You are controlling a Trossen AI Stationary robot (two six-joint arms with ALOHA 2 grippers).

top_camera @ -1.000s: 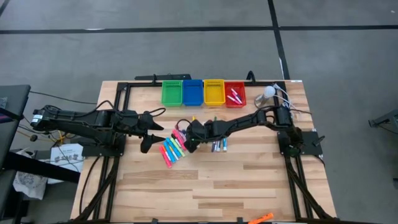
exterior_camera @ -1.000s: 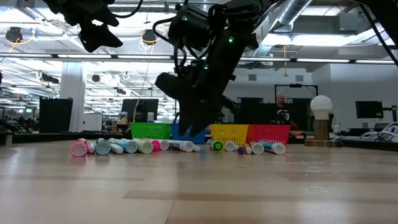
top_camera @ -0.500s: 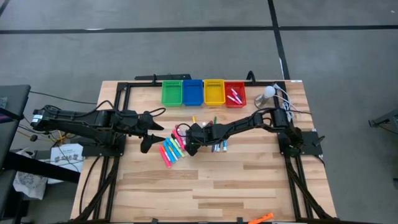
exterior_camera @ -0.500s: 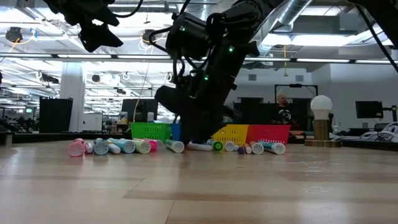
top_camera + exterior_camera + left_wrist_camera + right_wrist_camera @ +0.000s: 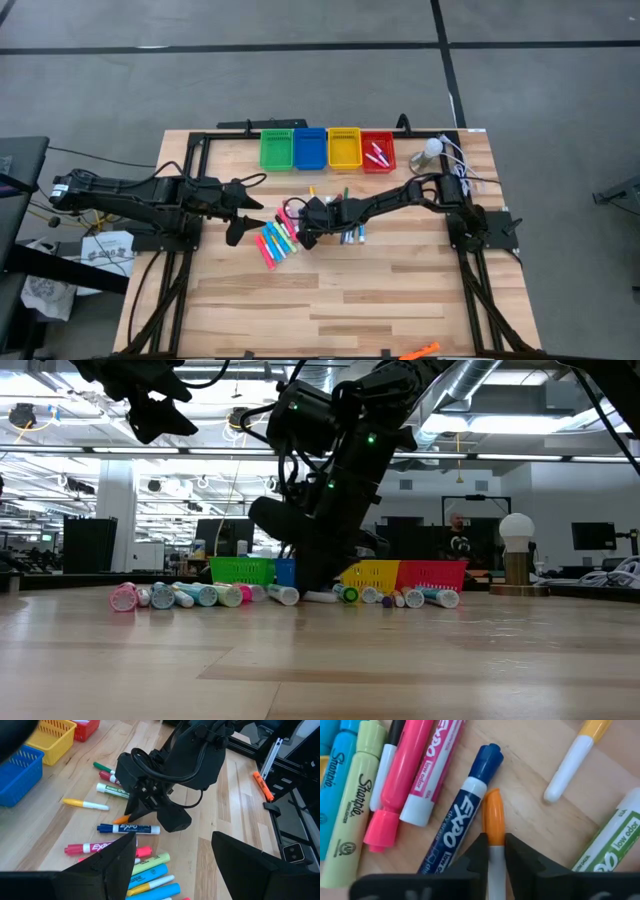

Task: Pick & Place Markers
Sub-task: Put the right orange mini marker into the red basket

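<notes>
Many markers lie loose on the wooden table in pink, blue, cyan, green and yellow. Among them is a white marker with an orange cap, next to a blue EXPO marker. My right gripper is down in the middle of the pile and shut on the orange-capped marker. My left gripper hangs open above the table to the left of the pile, with nothing between its fingers. My right gripper pinches the orange-capped marker's white barrel just behind the cap, between its two fingers. The fingers slant down from above and from the table's right. The marker runs forward out of the fingers and lies on the table beside the blue marker.
Green, blue, yellow and red bins stand in a row at the far edge; the red bin holds a few markers. A white lamp stands at the far right. The near half of the table is bare wood.
My right gripper has sunk a little into the markers and its fingers have drawn together on the orange-capped marker. One marker by it has been nudged slightly toward the table's left.
</notes>
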